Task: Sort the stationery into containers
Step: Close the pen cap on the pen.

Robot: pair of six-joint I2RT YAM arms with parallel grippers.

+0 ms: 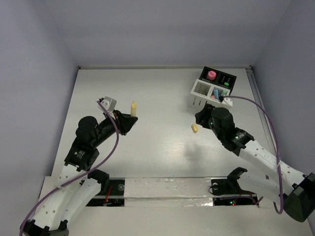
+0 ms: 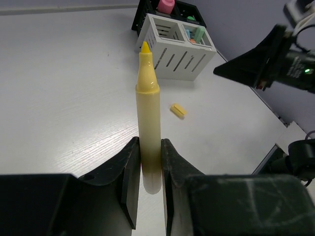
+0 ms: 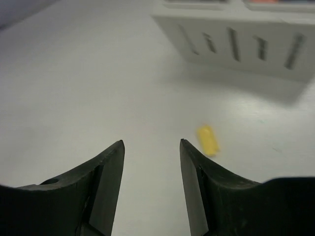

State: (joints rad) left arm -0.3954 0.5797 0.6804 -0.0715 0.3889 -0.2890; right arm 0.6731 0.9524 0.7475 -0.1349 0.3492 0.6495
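Note:
My left gripper point(image 2: 149, 147) is shut on a pastel yellow pen point(image 2: 148, 113), which stands upright across the jaws; from above the yellow pen point(image 1: 133, 108) shows at mid-left of the table beyond the left gripper point(image 1: 129, 119). A small yellow chunk point(image 1: 194, 128) lies on the table in front of the containers; the same chunk point(image 3: 208, 139) sits below my open, empty right gripper point(image 3: 151, 142). The white slatted box point(image 1: 205, 90) and the joined black box point(image 1: 227, 78) stand at the back right, holding a pink-capped bottle point(image 1: 211, 74) and coloured pieces.
Purple cables trail from both arms. A taped strip point(image 1: 167, 189) runs along the table's near edge between the arm bases. The right arm point(image 1: 227, 127) reaches in close to the front of the containers.

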